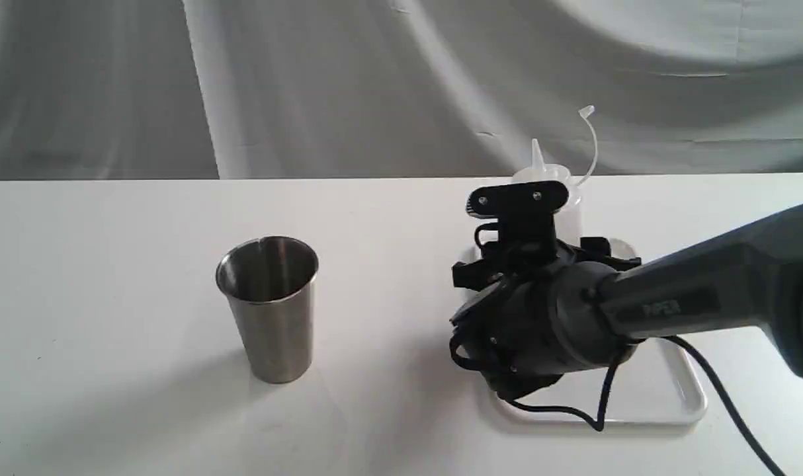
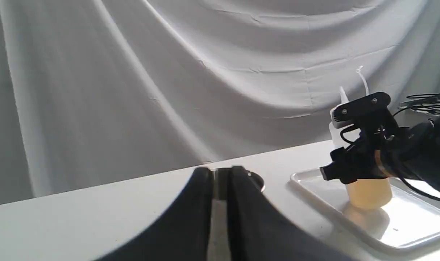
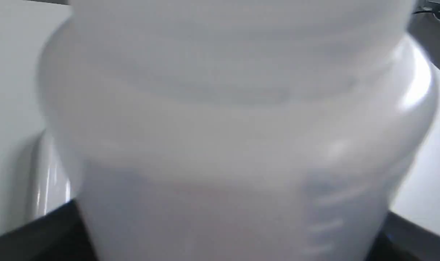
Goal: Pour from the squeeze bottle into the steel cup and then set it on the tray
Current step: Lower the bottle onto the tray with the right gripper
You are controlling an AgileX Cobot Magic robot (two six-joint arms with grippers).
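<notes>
The squeeze bottle (image 1: 548, 177) stands upright on the white tray (image 1: 646, 396), with its nozzle and cap strap pointing up. Amber liquid fills its lower part (image 2: 369, 192). My right gripper (image 2: 354, 170) is shut on the bottle's middle, and in the right wrist view the bottle (image 3: 220, 127) fills the picture with a dark finger (image 3: 42, 235) at each side. The steel cup (image 1: 269, 311) stands alone, left of centre. My left gripper (image 2: 221, 203) is out of the exterior view; its fingers stand almost together, holding nothing, and the cup's rim (image 2: 257, 180) shows just behind them.
The tray's near rim (image 2: 308, 185) lies right of the cup. A black cable (image 1: 712, 390) hangs from the right arm over the tray. A grey cloth backdrop (image 1: 375, 86) closes off the table's far edge.
</notes>
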